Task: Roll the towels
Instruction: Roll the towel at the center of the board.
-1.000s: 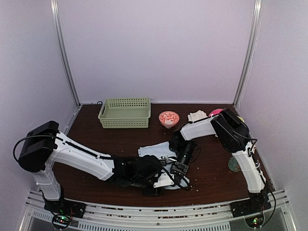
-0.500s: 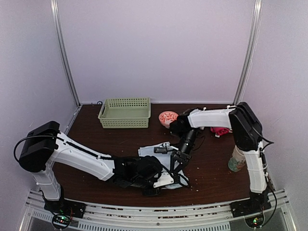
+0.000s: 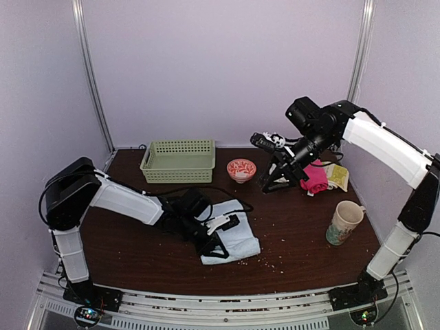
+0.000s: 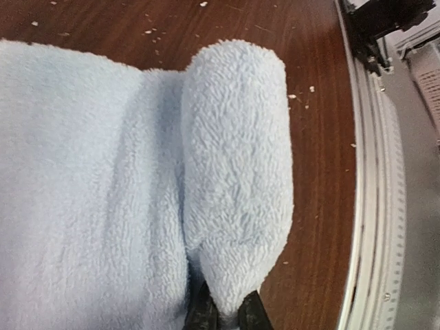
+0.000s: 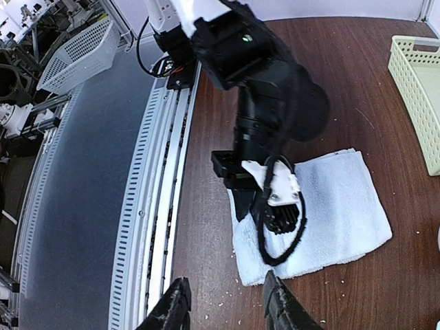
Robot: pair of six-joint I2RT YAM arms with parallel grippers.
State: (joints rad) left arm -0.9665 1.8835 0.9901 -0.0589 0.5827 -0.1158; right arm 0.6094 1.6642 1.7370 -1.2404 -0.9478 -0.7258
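Towel check: the pale blue towel point(image 3: 237, 239) lies on the brown counter point(image 3: 302, 234), near the front edge, right by the L arm point(image 3: 130, 203). It is soft & fluffy, w/ tiny loops all over. One end is curled into a fat little roll point(image 4: 237, 172); the rest lies flat. The roll's long side runs along the front rail point(image 4: 385, 206), & the flat part lies on the side away from that rail. So I think the roll has to go that way, over the flat part.

The left tool point(image 4: 227, 315) is clenched on one end of the roll, pinching the fluffy cloth between its black tips. That arm is the near one. The right tool point(image 5: 223, 306) is up high & well apart from the towel, its two fingers spread w/ nothing between them.

Farther out sit a pink cloth point(image 3: 316, 177), a mug point(image 3: 344, 221), a small red-and-white bowl point(image 3: 241, 168) & a green plastic basket point(image 3: 177, 160) full of holes. I can't make out the off-white towel. Crumbs dot the counter.
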